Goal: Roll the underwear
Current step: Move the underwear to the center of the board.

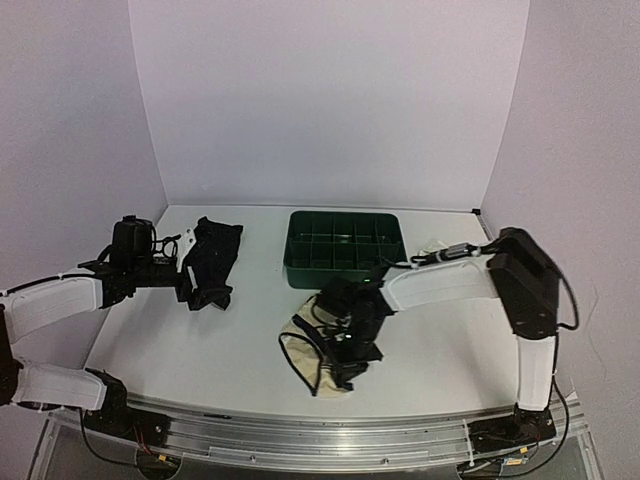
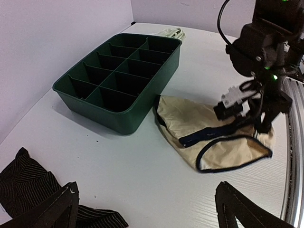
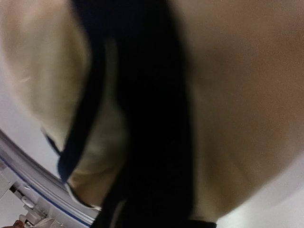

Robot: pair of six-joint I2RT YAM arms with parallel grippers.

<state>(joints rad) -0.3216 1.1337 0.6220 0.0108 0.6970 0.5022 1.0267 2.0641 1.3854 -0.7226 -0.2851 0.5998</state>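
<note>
Table point(image 1: 200, 345) is looking wide and white in my cameras. Sitting at the back of it, in the middle, is the green tray point(image 1: 330, 278).

Cream underwear point(image 1: 300, 345) with black trim is lying near the front, between the tray and the near edge. Black underwear point(image 1: 215, 255) is lying at the left. Small white underwear point(image 1: 432, 246) is lying at the back right, just beside the tray.

My right gripper point(image 1: 345, 370) is pinching shut on the cream underwear, down by its black trim. My left gripper point(image 1: 193, 272) is hanging wide open right beside the black underwear and is holding nothing.

I am worrying about a few things. The right gripper may be holding only a thin bit of trim, so the cloth could be slipping out when I am starting the roll. It may also be holding just the top layer, and then the cloth would be bunching up and not rolling.

The near edge is close to the cream underwear, so pulling toward me could be dragging it off the table. Pushing it away could be bumping it into the tray's front wall. I am seeing bare table to the left, between the cream and the black underwear, and more to the right, so rolling sideways is looking safest to me.
</note>
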